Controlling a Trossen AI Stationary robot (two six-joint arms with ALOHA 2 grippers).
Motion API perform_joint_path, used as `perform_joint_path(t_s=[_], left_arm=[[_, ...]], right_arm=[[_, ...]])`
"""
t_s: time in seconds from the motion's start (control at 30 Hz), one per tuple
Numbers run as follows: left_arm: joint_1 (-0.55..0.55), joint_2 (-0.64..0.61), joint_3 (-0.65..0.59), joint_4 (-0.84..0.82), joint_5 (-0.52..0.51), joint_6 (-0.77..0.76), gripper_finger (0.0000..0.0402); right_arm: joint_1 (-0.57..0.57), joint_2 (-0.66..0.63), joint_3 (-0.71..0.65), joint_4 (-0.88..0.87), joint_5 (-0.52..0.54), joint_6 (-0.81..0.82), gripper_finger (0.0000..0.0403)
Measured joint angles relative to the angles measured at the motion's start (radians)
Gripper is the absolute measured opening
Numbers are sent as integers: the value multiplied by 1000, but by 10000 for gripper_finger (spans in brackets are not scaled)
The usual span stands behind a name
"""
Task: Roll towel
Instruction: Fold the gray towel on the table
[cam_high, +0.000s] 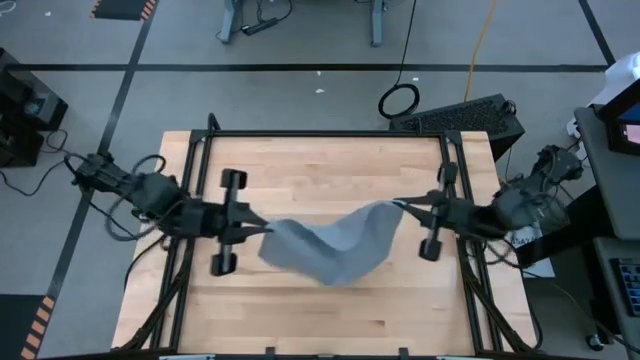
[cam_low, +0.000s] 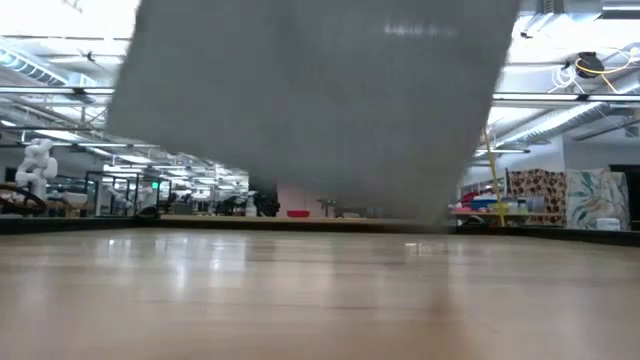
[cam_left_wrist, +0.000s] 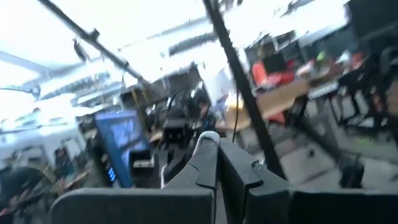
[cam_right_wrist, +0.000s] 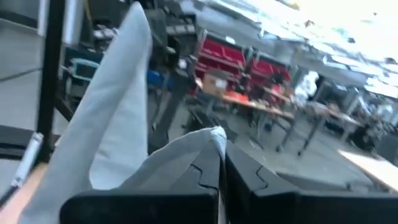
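Note:
The grey-blue towel (cam_high: 335, 243) hangs in the air between my two grippers, over the middle of the wooden table (cam_high: 330, 160). In the low view the towel (cam_low: 310, 100) fills the upper part of the picture, its lower edge clear of the tabletop. My left gripper (cam_high: 262, 229) is shut on the towel's left end. My right gripper (cam_high: 398, 205) is shut on its right end. My left gripper pinches a corner of the towel (cam_left_wrist: 208, 138) between its two fingers; only a small tip of cloth shows past the fingertips. The fingers lie about level, pointing toward the table's right. The towel is lifted clear and sags. My right gripper pinches a corner of the towel (cam_right_wrist: 208, 140) between its two fingers, level, pointing toward the table's left. The cloth runs away from the fingers in a loose fold (cam_right_wrist: 118, 118). The towel is lifted clear of the table and hangs slack.
A black frame (cam_high: 320, 135) runs round the tabletop, with rails along its left and right sides. Bare wood lies all around below the towel. Cables and equipment stand on the floor beyond the far right corner, and a keyboard lies on a desk to the right of the table.

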Motion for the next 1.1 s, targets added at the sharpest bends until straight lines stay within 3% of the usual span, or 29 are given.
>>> perform_joint_path(t_s=[0.13,0.27,0.4,0.47,0.57,0.7,1.0,1.1], left_arm=[[-34,4,96,-88,-54,2,6],[-39,-13,138,-289,-325,-21,6],[-10,-19,139,-552,-608,-117,6],[24,-19,139,-715,-668,-216,6],[106,-13,104,-883,-672,-367,6],[220,-7,3,-942,-694,-417,6],[462,-9,-237,-808,-593,-413,6],[506,-9,-276,-803,-535,-419,6]], right_arm=[[47,45,126,-38,-2,-32,1],[54,60,175,-194,-2,25,0],[9,59,174,-497,2,192,0],[-34,59,164,-650,6,312,0],[-118,57,107,-785,6,438,0],[-245,57,-12,-796,3,432,0],[-518,57,-333,-439,-13,236,0],[-580,57,-397,-304,-98,183,0]])
